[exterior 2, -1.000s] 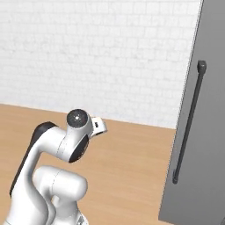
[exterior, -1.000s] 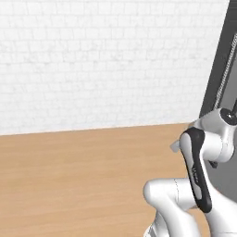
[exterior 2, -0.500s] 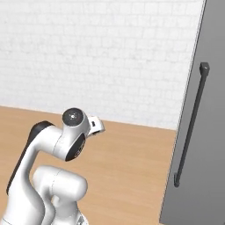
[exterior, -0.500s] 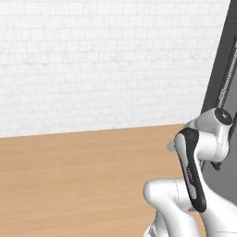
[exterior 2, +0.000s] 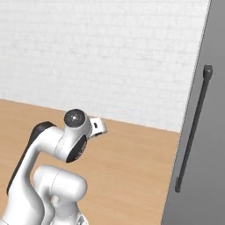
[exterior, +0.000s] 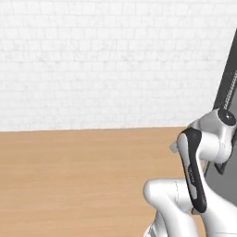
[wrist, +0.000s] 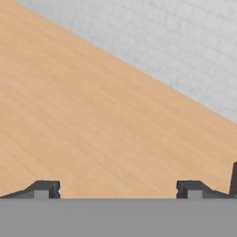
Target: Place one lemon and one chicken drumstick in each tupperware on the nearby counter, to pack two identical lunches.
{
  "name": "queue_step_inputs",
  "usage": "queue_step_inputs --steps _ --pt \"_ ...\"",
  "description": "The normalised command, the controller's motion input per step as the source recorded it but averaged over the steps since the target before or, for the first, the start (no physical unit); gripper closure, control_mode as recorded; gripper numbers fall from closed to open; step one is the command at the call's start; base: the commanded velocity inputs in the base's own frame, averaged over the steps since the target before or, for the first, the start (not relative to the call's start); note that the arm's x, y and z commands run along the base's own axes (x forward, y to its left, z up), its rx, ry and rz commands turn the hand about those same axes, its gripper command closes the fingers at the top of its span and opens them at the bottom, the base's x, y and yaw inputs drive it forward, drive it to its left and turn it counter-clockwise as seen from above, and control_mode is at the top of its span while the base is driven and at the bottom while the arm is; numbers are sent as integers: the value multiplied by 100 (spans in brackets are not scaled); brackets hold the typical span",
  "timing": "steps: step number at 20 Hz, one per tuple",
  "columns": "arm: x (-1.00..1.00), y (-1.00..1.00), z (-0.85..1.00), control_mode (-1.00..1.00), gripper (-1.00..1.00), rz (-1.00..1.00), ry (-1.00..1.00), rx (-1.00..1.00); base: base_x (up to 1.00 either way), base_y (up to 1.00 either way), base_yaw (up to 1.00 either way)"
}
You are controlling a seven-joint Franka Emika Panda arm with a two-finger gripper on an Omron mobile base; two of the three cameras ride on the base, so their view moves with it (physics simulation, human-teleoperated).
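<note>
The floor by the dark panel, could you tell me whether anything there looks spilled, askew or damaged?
Nothing stands out. The floor shows clean, unmarked wood up to the white brick wall, and the dark panel with its long handle stands straight. The pincer is open over the wood, holding nothing.

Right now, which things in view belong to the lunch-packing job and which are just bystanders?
Job:
- end effector, open, holding nothing, over the floor

Bystanders:
- tall dark grey door with a long black handle, at the right
- floor, light wood, bare where the cameras look
- white brick wall behind the floor
</note>
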Motion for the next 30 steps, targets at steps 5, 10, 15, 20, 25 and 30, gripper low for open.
queue_step_inputs --steps 5,10,15,20,25,30 --pt "0 0 0 100 -100 0 0 0 -7 -78 59" --pt "0 0 0 100 -100 0 0 0 100 22 21" --pt "0 0 0 100 -100 0 0 0 100 69 0" --pt "0 0 0 100 -100 0 0 0 100 65 -32" --pt "0 0 0 100 -100 0 0 0 58 45 -88" --pt "0 0 0 100 -100 0 0 0 67 68 -83"
